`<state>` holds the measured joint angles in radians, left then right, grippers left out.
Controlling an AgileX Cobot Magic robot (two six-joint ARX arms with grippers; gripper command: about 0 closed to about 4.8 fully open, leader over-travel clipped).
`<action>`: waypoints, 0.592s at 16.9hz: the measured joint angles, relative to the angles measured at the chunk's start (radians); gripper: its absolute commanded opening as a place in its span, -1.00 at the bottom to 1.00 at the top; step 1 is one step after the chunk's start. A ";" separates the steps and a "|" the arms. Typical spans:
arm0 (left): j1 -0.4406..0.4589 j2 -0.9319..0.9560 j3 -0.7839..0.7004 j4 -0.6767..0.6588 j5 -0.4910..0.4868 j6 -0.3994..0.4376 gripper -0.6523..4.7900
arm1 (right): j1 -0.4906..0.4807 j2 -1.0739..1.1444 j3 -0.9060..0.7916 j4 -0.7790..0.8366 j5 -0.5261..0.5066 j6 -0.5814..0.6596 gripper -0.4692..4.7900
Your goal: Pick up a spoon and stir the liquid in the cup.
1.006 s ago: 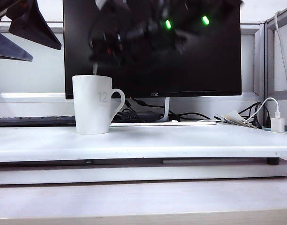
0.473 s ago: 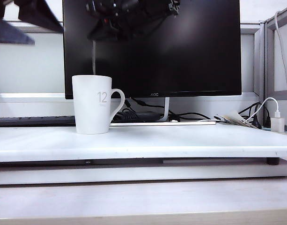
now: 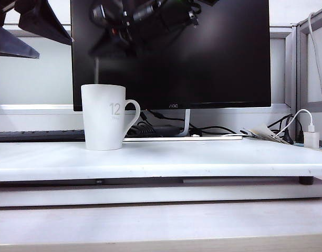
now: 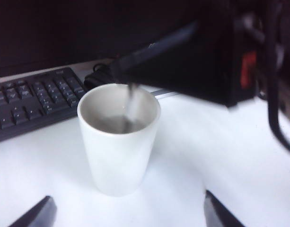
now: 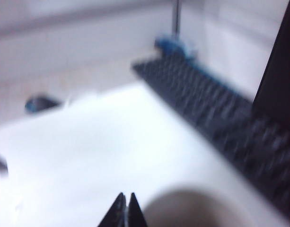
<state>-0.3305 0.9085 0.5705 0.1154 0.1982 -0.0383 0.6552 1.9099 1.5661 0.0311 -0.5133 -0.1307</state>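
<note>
While the cup is standing upright on the white worktop, left of the middle in the exterior view, its loop handle is pointing toward the right of that view and the grey "12" is facing the camera. Behind it, a dark monitor is filling the upper part of the exterior view, and a black keyboard is lying just beyond the cup in the left wrist view.

Above the cup, the right tool is hanging as a dark, blurred shape in front of the monitor, its jaws pinched together. From it the spoon is reaching down as a thin, smeared streak to the cup's rim. In the left wrist view the spoon is dipping into the cup, its lower end sitting in the greyish liquid; its bowl is not showing. In the right wrist view the two closed tips of the right tool are meeting just beside the blurred rim of the cup.

Off to the upper left of the exterior view, the left tool is hovering well apart from the cup, spread wide and carrying nothing; its two fingertips are showing far apart on either side of the cup in its own wrist view.

At the far right of the worktop, a white charger is sitting with its cable.
</note>
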 measured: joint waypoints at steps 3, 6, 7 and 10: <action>0.000 0.000 0.000 0.000 0.000 0.000 0.75 | 0.000 0.001 0.000 -0.044 0.135 -0.024 -0.84; 0.000 0.000 0.000 0.000 0.000 0.000 0.75 | 0.000 0.001 0.000 0.054 0.173 -0.024 -0.84; 0.000 0.000 0.000 0.000 0.000 0.000 0.75 | 0.000 0.001 0.000 0.106 0.150 -0.024 -0.84; 0.000 0.000 0.000 0.000 0.000 0.000 0.75 | 0.001 0.000 0.000 0.122 0.015 -0.026 -0.84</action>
<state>-0.3305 0.9085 0.5705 0.1154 0.1982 -0.0380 0.6559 1.9099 1.5661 0.1532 -0.4980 -0.1566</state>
